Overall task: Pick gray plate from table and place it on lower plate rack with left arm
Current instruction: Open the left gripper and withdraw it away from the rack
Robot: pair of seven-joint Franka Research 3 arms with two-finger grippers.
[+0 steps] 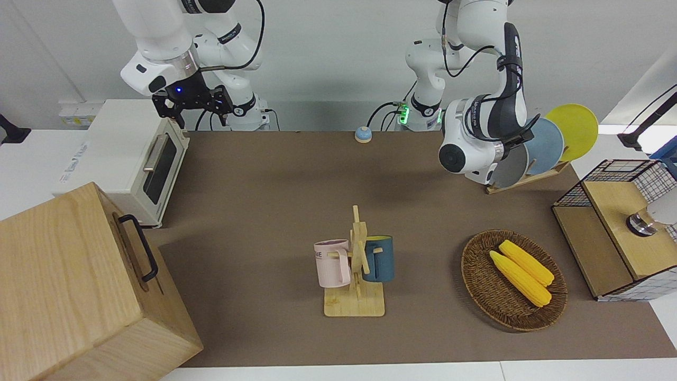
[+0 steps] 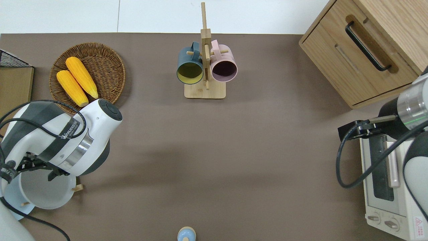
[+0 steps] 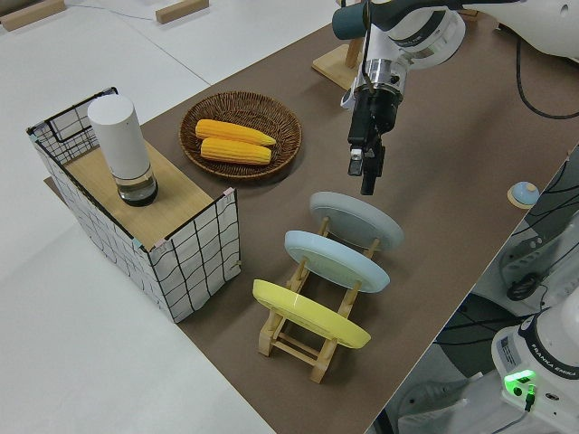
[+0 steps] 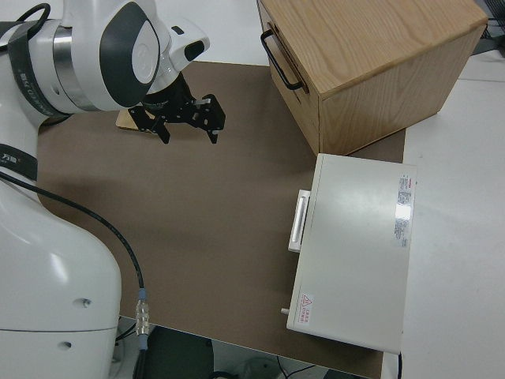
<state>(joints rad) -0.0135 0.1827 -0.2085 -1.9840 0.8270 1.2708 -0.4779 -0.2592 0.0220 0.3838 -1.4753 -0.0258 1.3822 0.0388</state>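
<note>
The gray plate (image 3: 357, 221) stands tilted in the slot of the lower plate rack (image 3: 308, 348) farthest from the robots, beside the light blue plate (image 3: 336, 259) and the yellow plate (image 3: 310, 313). My left gripper (image 3: 364, 176) is open just above the gray plate's rim and is not touching it. In the overhead view the left gripper (image 2: 38, 169) hangs over the gray plate (image 2: 46, 192), with the fingers spread. In the front view the left wrist hides part of the gray plate (image 1: 510, 166). My right arm is parked, and its gripper (image 4: 189, 122) is open and empty.
A wicker basket (image 1: 478, 275) with two corn cobs lies farther from the robots than the rack. A wire crate (image 1: 613, 227) stands at the left arm's end. A mug stand (image 1: 355, 275) is mid-table. A toaster oven (image 1: 132, 159) and a wooden cabinet (image 1: 79, 286) stand at the right arm's end.
</note>
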